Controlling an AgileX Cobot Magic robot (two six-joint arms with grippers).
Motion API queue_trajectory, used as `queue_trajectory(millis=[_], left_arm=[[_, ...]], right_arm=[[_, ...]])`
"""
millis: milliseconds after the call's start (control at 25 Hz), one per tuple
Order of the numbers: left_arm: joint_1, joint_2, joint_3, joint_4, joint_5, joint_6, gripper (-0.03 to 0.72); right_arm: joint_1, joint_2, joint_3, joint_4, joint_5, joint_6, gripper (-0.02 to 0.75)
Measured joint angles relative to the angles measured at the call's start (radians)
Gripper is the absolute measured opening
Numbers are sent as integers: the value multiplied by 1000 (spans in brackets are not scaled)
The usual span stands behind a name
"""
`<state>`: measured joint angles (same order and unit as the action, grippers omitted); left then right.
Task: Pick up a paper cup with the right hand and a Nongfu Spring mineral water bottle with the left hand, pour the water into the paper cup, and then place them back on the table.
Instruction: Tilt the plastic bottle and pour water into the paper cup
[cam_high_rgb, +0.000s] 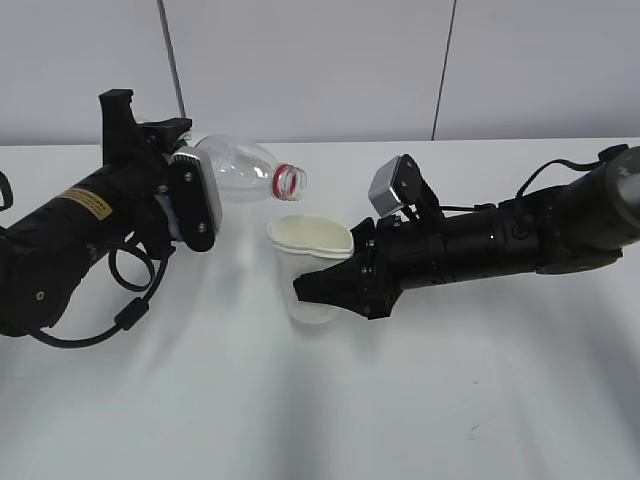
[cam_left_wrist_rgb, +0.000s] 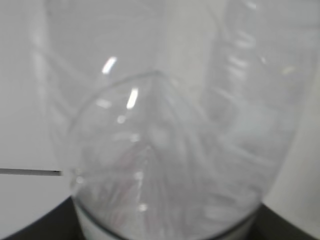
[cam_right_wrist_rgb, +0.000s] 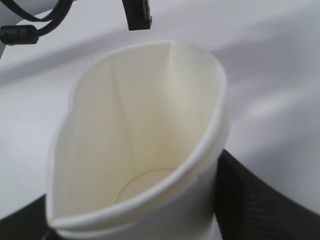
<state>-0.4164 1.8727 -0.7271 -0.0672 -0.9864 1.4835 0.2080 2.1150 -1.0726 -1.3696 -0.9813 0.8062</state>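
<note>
I see the paper cup (cam_high_rgb: 310, 268) pinched out of round in my right hand (cam_high_rgb: 335, 290), held upright near the middle of the table (cam_high_rgb: 330, 420). Just above its rim sits the open mouth of the Nongfu Spring mineral water bottle (cam_high_rgb: 245, 172), tipped sideways, clamped in my left hand (cam_high_rgb: 190, 200) toward the far edge.

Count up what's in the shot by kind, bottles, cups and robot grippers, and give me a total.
Bottles: 1, the Nongfu Spring mineral water bottle
Cups: 1, the paper cup
Grippers: 2, the left hand and the right hand
Total: 4
</note>
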Motion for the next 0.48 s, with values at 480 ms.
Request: queue_trajectory(millis=[480], left_arm=[[0,0,0,0,-1,69,367]], right_arm=[[0,0,0,1,0,0,465]])
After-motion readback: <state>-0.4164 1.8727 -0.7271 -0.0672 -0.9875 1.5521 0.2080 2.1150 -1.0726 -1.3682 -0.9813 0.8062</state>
